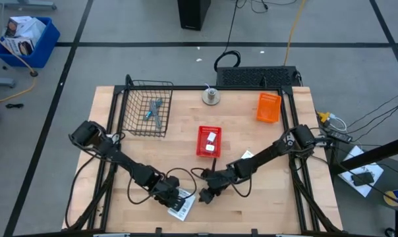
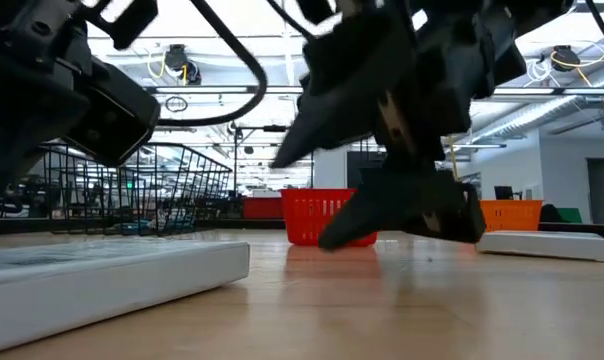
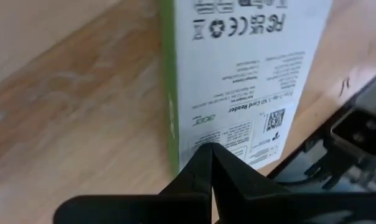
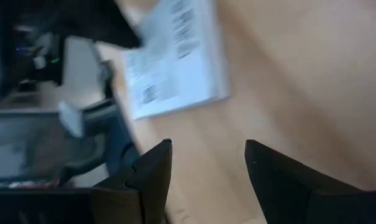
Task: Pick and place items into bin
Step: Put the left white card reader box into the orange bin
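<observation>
Left gripper (image 1: 174, 199), fingers closed, rests at the flat white black-printed packet (image 1: 182, 206) on the wooden surface (image 1: 265, 197); right gripper (image 1: 205, 195) fingers half open beside it.

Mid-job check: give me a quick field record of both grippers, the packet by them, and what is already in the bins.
left gripper: shut, low at the near table edge, tips against the white packet; a hold is not clear
right gripper: open, empty, just beside the packet
white packet: flat on the table, black print facing up
second white packet: on the table near the right arm
wire basket: holds grey and teal stick tools
red bin: holds two small white blocks
orange bin: contents not visible
</observation>
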`<state>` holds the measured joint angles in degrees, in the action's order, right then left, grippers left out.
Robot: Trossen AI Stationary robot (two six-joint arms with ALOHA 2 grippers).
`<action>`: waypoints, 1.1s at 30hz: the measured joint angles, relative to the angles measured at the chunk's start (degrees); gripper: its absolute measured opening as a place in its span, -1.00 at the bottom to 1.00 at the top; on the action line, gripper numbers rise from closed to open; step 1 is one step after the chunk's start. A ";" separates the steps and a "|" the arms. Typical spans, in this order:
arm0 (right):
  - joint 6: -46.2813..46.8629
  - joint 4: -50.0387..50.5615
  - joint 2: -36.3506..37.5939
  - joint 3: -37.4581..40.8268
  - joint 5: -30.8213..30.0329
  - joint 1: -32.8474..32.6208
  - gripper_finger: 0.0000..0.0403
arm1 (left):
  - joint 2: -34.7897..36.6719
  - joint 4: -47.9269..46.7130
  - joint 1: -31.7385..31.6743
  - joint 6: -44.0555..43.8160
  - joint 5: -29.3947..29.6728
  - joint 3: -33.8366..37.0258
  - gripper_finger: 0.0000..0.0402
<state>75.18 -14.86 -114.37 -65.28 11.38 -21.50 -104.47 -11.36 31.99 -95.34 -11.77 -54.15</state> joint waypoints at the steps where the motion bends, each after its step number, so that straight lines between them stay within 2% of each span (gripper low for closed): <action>1: -0.06 -0.58 0.02 -0.03 0.78 -0.02 -0.03 | 0.00 -0.32 0.13 -1.48 0.71 0.02 -0.99; 7: -0.22 -3.64 0.02 -0.04 0.67 0.41 -0.03 | 0.33 3.73 -0.09 -3.88 4.95 0.31 -0.99; 11: -0.87 -1.02 0.00 -0.02 0.51 0.87 -0.03 | -0.02 7.07 -2.13 -4.00 7.47 0.37 -0.99; 17: -1.51 6.27 0.01 -0.09 0.39 0.87 -0.03 | -0.17 11.96 -5.33 -3.07 8.28 0.48 -0.99; 21: -1.75 6.74 0.28 0.00 0.06 0.44 -0.03 | -0.17 14.07 -5.69 -3.12 7.27 0.48 -0.98; 27: 0.33 6.68 0.28 0.04 -1.51 -0.37 -0.03 | 1.91 12.63 -4.16 -2.02 8.23 0.37 -0.98; 31: 1.13 7.01 0.41 0.04 -0.79 -0.44 -0.03 | 3.68 9.16 -3.98 -0.12 10.36 0.40 -0.99; 33: 1.60 7.45 0.70 0.06 -0.93 -0.73 -0.03 | 4.43 4.09 -3.98 0.48 10.33 0.26 -0.99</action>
<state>76.77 -7.41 -113.66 -65.22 10.45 -22.23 -100.04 -7.27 28.01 -94.86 -1.45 -53.89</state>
